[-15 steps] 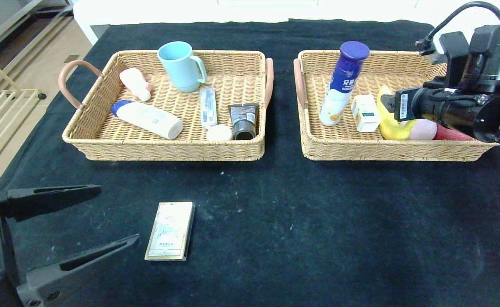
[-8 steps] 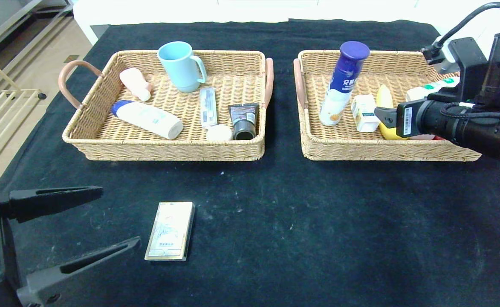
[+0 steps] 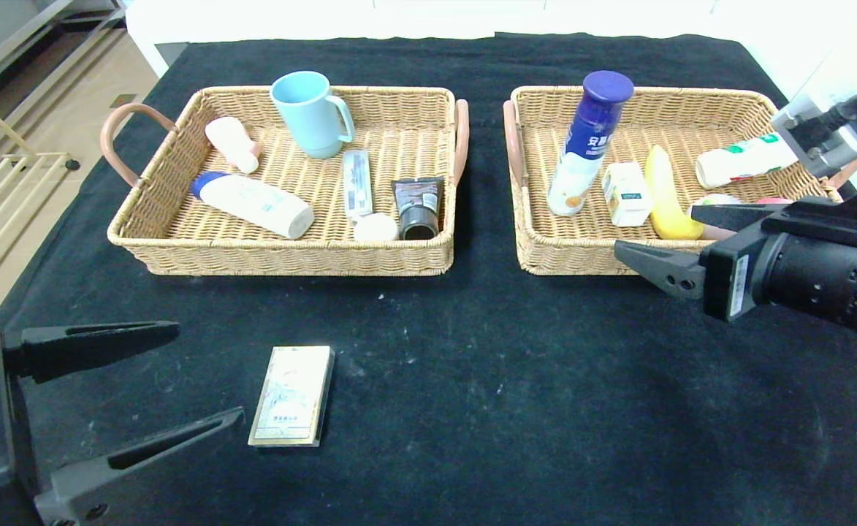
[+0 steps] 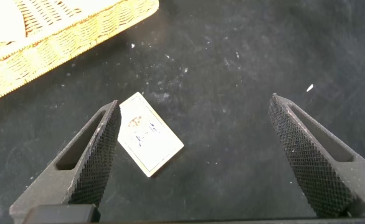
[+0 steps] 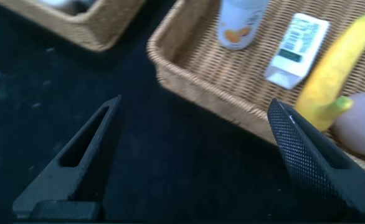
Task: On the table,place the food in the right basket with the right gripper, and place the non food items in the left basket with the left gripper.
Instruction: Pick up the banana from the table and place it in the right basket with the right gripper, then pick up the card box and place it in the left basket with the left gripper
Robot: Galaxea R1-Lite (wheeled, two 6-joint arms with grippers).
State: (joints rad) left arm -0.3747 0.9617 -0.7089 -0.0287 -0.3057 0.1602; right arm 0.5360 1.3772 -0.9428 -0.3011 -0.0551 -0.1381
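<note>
A flat cream card box (image 3: pixel 291 395) lies on the black table, near the front left; it also shows in the left wrist view (image 4: pixel 149 133). My left gripper (image 3: pixel 205 374) is open and empty, just left of the box and well above the cloth (image 4: pixel 195 112). My right gripper (image 3: pixel 654 234) is open and empty, above the front edge of the right basket (image 3: pixel 581 257). That basket holds a blue-capped bottle (image 3: pixel 585 142), a small white carton (image 3: pixel 626 193), a banana (image 3: pixel 663 196), a white bottle (image 3: pixel 742 161) and a pink egg-like thing (image 5: pixel 360 121). The left basket (image 3: pixel 289 256) holds non-food items.
The left basket holds a light blue mug (image 3: pixel 311 113), a white bottle with blue cap (image 3: pixel 253 203), a pink bottle (image 3: pixel 231 143), a tube (image 3: pixel 417 208) and a flat pack (image 3: pixel 356 183). Black cloth between the baskets and the front edge is bare apart from the box.
My right arm has drawn back out of the right basket toward the front, uncovering the banana and white bottle. The left gripper and box have barely moved.
</note>
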